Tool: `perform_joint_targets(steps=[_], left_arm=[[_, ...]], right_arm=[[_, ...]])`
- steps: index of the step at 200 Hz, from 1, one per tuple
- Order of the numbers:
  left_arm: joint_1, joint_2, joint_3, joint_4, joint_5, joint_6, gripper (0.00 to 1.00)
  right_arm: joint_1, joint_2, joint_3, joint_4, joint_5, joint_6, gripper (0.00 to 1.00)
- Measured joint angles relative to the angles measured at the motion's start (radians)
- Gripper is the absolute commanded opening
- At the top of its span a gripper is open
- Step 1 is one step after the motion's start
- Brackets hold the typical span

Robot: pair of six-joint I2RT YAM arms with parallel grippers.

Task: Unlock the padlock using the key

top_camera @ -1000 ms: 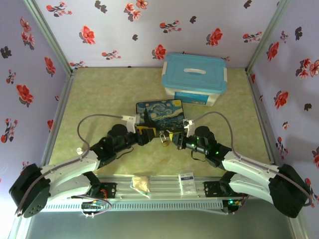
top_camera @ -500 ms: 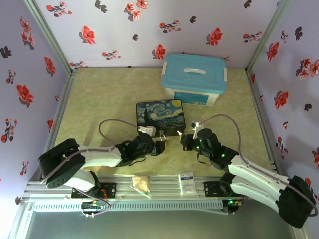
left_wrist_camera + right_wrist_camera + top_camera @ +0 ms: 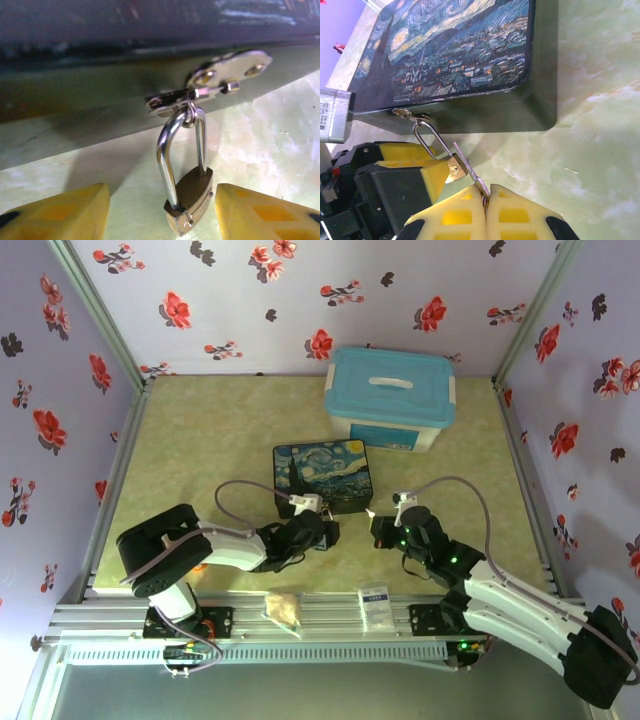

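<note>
Key (image 3: 470,171) short of padlock (image 3: 189,202) at the painted tin's (image 3: 460,55) front wall.
The padlock hangs by its shackle from the tin's hasp (image 3: 215,82), between the left gripper's (image 3: 160,205) spread jaws; the right gripper (image 3: 486,197) pinches the key, whose blade is still clear of the brass body.

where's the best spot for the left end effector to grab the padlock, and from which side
Grip the padlock by its brass body, not the thin shackle looped through the tin's hasp. Come low from the tin's front, where the left end effector sits with open pads either side of the body. That likely leaves the bottom end free for the key in the right end effector.
</note>
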Motion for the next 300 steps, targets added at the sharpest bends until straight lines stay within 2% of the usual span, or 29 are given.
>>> perform_joint_targets(steps=[37,53,83,101,151,194,246,300], left_arm=[[0.0,0.043,0.033,0.016,-0.01,-0.002,0.45],[0.0,0.059,0.046,0.02,-0.005,-0.003,0.37],[0.0,0.063,0.049,0.035,0.01,-0.006,0.22],[0.0,0.063,0.05,0.04,0.013,-0.007,0.16],[0.0,0.049,0.023,0.07,0.031,-0.032,0.13],[0.007,-0.011,-0.021,0.09,0.044,-0.063,0.12],[0.025,-0.039,-0.054,0.156,0.063,-0.117,0.15],[0.028,-0.039,-0.089,0.21,0.072,-0.168,0.18]], right_arm=[[0.0,-0.008,-0.026,0.003,0.004,0.012,0.0],[0.0,0.011,-0.035,0.015,-0.004,0.023,0.0],[0.0,0.079,-0.071,0.1,-0.05,0.061,0.0],[0.0,0.14,-0.089,0.154,-0.082,0.09,0.0],[0.005,0.256,-0.111,0.298,-0.171,0.204,0.0],[0.023,0.31,-0.109,0.304,-0.223,0.332,0.0],[0.077,0.41,-0.092,0.358,-0.232,0.338,0.0],[0.095,0.619,-0.068,0.579,-0.27,0.353,0.0]])
